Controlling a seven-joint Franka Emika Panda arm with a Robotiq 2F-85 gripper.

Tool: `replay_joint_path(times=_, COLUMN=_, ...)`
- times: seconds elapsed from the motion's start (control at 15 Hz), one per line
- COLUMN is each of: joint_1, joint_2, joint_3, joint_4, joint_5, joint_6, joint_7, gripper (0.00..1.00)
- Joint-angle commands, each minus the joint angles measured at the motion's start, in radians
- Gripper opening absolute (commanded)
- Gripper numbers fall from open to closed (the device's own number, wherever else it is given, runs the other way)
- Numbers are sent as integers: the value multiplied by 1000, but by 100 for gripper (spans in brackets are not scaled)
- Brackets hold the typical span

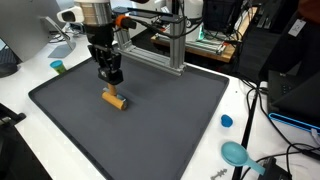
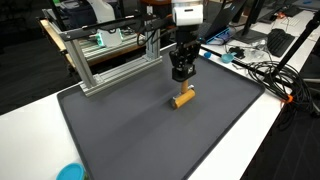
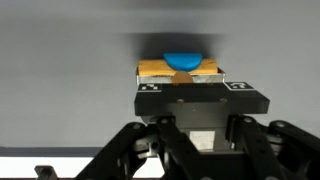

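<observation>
A small wooden roller (image 1: 114, 98) (image 2: 183, 98) is held by its handle in my gripper above the dark grey mat (image 1: 160, 130) (image 2: 130, 130). My gripper (image 1: 112, 79) (image 2: 181, 76) hangs just above it, pointing down, holding the roller in both exterior views. In the wrist view the fingers grip the roller under a black marked bar, and the gripper (image 3: 182, 76) is about half open. A small rounded blue object (image 3: 182, 62) shows right at its tips, in front of the wooden roller (image 3: 150, 70). It is not pinched between the fingers; the first exterior view shows a bit of it.
An aluminium frame (image 1: 170, 45) (image 2: 110, 55) stands along the mat's far edge. A blue cap (image 1: 227, 121) and a teal scoop-like object (image 1: 236, 153) lie on the white table beside the mat. A green cup (image 1: 58, 67) and cables (image 2: 270, 72) lie off the mat.
</observation>
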Motion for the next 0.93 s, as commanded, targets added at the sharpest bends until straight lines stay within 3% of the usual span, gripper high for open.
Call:
replay_joint_path(times=0.0, joint_1=-12, joint_2=16, joint_3=19, joint_4=1, joint_5=29, joint_6=-16, joint_7=-55, gripper=22)
replay_joint_path(times=0.33, joint_1=-33, joint_2=-46, joint_3=46, joint_4=-47, joint_5=82, joint_6=60, joint_7=-96, gripper=22)
replay_joint_path(times=0.6, joint_1=-69, joint_2=-111, joint_3=103, joint_4=-102, joint_5=215, joint_6=220, joint_7=-166, gripper=22)
replay_joint_path(times=0.87, joint_1=-50, joint_2=-136, joint_3=70, joint_4=-112, joint_5=178, joint_6=152, joint_7=-141, gripper=22)
